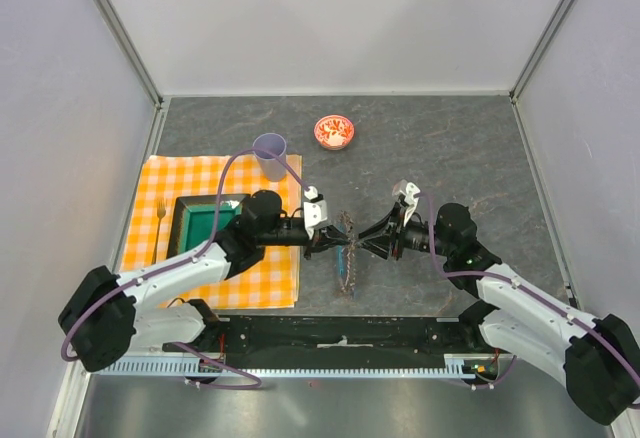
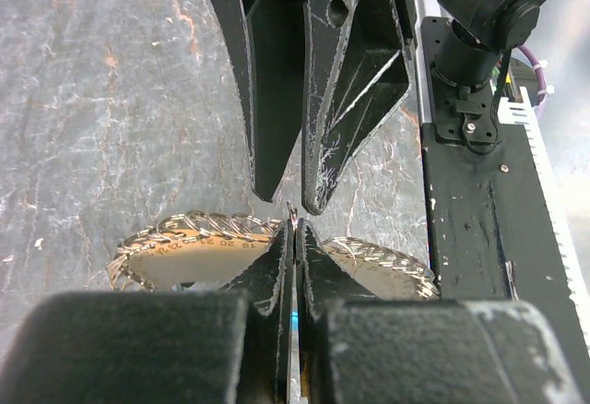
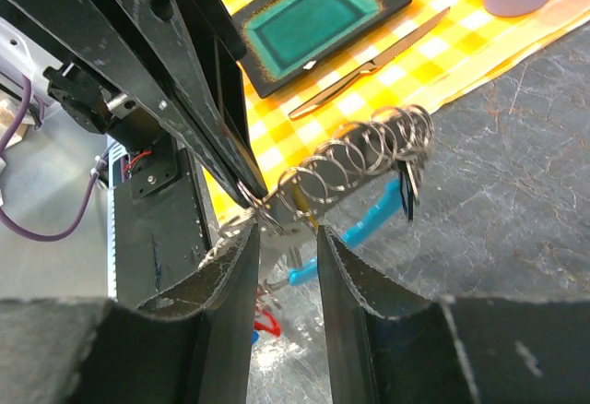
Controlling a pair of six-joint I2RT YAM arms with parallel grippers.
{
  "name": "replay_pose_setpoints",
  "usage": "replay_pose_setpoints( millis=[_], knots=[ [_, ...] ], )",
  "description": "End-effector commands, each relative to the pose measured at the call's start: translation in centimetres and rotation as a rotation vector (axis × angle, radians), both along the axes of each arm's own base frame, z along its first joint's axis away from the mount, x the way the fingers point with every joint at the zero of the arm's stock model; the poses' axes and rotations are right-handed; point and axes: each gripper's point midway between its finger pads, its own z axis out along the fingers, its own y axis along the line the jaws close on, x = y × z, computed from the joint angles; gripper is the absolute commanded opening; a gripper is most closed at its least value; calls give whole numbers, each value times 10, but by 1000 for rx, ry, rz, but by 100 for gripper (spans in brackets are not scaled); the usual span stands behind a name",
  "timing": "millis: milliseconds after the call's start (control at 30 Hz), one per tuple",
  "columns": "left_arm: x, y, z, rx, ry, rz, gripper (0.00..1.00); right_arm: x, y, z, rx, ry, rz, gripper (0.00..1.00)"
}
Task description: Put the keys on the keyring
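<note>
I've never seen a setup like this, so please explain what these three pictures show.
The left arm and right arm are robots bolted at a table's near edge. One picture looks down from above; two come from wrist cameras. On the table lie a yellow checked cloth with a green plate, fork and table knife, a purple cup and a red bowl. The left gripper is shut on the keyring, a wire loop with keys bunched on it. The right gripper, open, faces it closely.

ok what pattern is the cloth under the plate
Yellow-and-white checked cloth; best in top external view.
</note>
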Motion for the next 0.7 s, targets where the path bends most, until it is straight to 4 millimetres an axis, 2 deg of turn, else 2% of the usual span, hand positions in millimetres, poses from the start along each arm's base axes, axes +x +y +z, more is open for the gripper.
replay_pose_setpoints(
  millis=[0, 100, 400, 500, 667],
  knots=[
    [2, 0, 38, -124, -94, 9, 2, 2, 2, 9, 30, -46, 9, 39],
    [-2, 1, 40, -135, -105, -18, 2, 1, 3, 6, 32, -39, 23, 40],
    [-12, 1, 39, -131, -124, -82, 2, -9, 5, 22, 71, -135, 94, 42],
    [-15, 0, 41, -134, -128, -99, 2, -11, 5, 22, 70, -138, 108, 40],
    [-20, 0, 43, -141, -137, -132, 2, -14, 6, 19, 66, -135, 130, 30]
  ],
)
